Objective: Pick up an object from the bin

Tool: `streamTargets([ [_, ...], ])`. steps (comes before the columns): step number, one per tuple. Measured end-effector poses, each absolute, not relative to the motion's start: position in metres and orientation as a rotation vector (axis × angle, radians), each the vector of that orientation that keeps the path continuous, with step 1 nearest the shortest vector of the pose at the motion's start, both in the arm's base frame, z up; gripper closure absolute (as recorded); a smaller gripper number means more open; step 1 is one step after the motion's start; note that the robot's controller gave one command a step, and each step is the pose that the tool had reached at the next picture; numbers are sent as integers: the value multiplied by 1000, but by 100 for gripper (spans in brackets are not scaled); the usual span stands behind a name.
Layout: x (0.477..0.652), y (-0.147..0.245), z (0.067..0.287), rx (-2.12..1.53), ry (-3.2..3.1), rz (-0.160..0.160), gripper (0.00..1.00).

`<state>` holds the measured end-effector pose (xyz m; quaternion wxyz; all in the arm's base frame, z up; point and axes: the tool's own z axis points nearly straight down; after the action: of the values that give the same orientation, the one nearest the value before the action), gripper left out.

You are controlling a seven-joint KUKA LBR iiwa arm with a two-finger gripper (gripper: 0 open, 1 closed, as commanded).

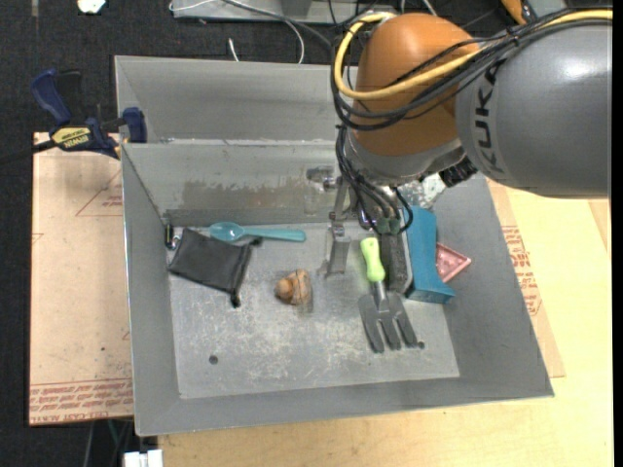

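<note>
My gripper [366, 267] hangs low over the right middle of the bin, open. One finger [336, 253] stands left of a green-handled grey fork [386, 323] and the other just right of its handle. The green handle lies between the two fingers with a gap on the left side. The fork's grey tines point toward the front of the bin. A blue box [425, 257] lies right beside the gripper's right finger. A small brown shell-like lump [293, 287] rests on the floor a little to the left of the left finger.
A pink triangular piece [452, 261] leans against the blue box's right side. At the left lie a teal spoon [255, 233] and a black pouch [208, 261]. The arm's orange cover and cables hang above the bin's back right.
</note>
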<state>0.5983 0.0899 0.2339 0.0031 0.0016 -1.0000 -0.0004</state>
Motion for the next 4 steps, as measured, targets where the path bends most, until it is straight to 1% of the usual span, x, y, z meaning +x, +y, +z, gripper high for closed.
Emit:
streamTargets([
  [1, 600, 90, 239, 1, -3143, -3, 0],
  [2, 609, 110, 195, -54, -3144, -6, 0],
  [3, 603, 107, 168, -145, -3145, -5, 0],
  [4, 616, 170, 112, -140, -3152, -12, 0],
])
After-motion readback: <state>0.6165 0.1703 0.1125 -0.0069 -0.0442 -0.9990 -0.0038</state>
